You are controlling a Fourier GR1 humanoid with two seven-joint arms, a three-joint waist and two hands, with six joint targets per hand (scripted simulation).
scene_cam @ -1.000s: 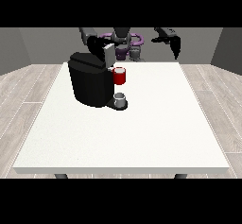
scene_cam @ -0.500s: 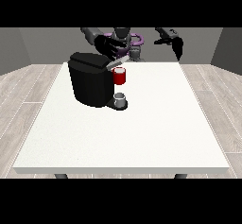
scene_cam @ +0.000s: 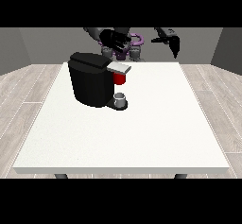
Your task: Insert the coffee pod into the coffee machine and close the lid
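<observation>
My hand at the view's left hangs above the far edge of the table, its fingers spread and fairly straight, with nothing between them. It sits just above and behind the coffee machine's top, apart from it. My hand at the view's right is raised over the far right part of the table, well apart from the machine; its fingers look loosely extended, pointing partly down, and it holds nothing that I can see.

The coffee machine is a black block standing upright on the left half of the white table, toward the far side. Its lid, a light grey flap, juts out level toward the view's right from the top front of the body. Under the lid is a red thing at the machine. Below that, on the machine's base, rests a small grey thing; I cannot tell whether it is the pod, nor which way its long axis runs.

Room for moving: the near half and the whole right half of the table carry nothing. The machine stands a little left of the middle and nearer the far edge than the near one. Between my 2 hands, behind the far edge, my purple and grey torso shows.
</observation>
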